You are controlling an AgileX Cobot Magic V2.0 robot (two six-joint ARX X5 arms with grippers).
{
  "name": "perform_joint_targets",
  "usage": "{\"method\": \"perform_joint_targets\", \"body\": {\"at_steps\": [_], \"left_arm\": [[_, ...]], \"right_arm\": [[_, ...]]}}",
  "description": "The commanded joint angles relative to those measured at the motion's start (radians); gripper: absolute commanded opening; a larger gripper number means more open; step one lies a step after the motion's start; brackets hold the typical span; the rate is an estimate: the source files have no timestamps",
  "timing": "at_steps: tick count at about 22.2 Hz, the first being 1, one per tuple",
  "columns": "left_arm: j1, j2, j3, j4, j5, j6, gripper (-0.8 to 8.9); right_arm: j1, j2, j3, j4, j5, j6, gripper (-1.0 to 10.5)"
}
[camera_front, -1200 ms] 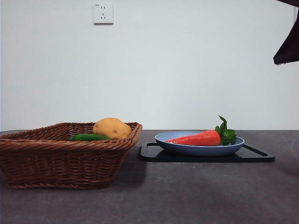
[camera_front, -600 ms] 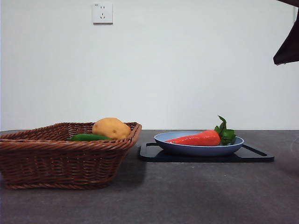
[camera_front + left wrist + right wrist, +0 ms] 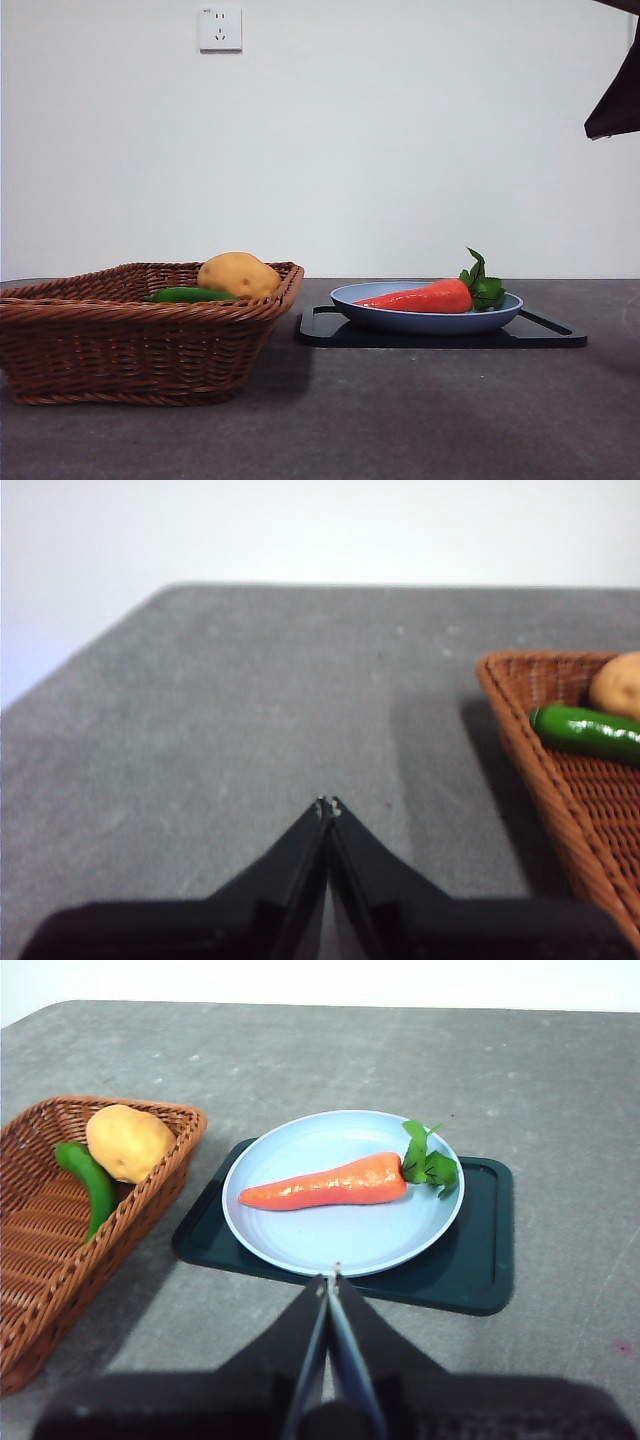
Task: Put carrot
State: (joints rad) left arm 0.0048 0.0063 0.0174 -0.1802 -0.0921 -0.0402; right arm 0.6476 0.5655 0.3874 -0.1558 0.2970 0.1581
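Observation:
The orange-red carrot with green leaves lies on a light blue plate; it also shows in the right wrist view on the plate. My right gripper is shut and empty, held above the table short of the plate's near rim. An arm shows as a dark tip at the front view's top right. My left gripper is shut and empty above bare table beside the basket.
The plate sits on a black tray. A brown wicker basket holds a yellow-brown potato and a green pepper. A wall socket is behind.

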Motion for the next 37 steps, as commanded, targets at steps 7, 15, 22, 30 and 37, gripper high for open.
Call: {"method": "perform_joint_targets", "body": {"at_steps": [7,15,22,30,37], "left_arm": [[0.003,-0.005,-0.010,0.016,0.016,-0.023,0.08],[0.003,-0.005,-0.010,0.016,0.016,-0.023,0.08],[0.003,-0.005,-0.010,0.016,0.016,-0.023,0.08],[0.003,-0.005,-0.010,0.017,0.016,-0.023,0.08],[0.003,-0.005,-0.010,0.017,0.016,-0.023,0.08]], "right_arm": [[0.006,0.001,0.006,0.013,0.005,0.009,0.0],[0.006,0.001,0.006,0.013,0.005,0.009,0.0],[-0.122,-0.257,-0.051,-0.032,0.037,-0.081,0.0],[-0.550,-0.492,-0.276,-0.028,-0.403,-0.069,0.0],[-0.589,-0.529,-0.350,-0.028,-0.399,-0.071,0.0]]}}
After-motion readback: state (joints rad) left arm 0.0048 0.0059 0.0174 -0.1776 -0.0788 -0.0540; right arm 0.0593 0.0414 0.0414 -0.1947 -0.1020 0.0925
